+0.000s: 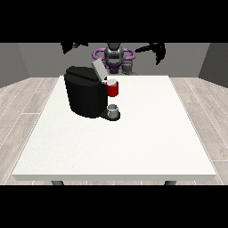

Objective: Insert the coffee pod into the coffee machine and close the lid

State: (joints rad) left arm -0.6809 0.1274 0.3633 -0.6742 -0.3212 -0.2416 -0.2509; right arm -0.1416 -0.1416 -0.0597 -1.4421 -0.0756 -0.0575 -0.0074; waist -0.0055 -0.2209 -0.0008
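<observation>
White table (133, 142), coffee machine (85, 95); raised hands' fingers indistinct

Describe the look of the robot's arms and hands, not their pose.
Both hands are black: the hand at the view's left and the hand at the view's right show as dark, spiky shapes. The arm leading to the right one is black too. Purple rings sit by the grey torso. No cables or markings are discernible.

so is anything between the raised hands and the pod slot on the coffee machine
Nothing visible. Both hands, at the view's left and right, are raised behind the table; the black coffee machine's grey lid is tilted open.
</observation>
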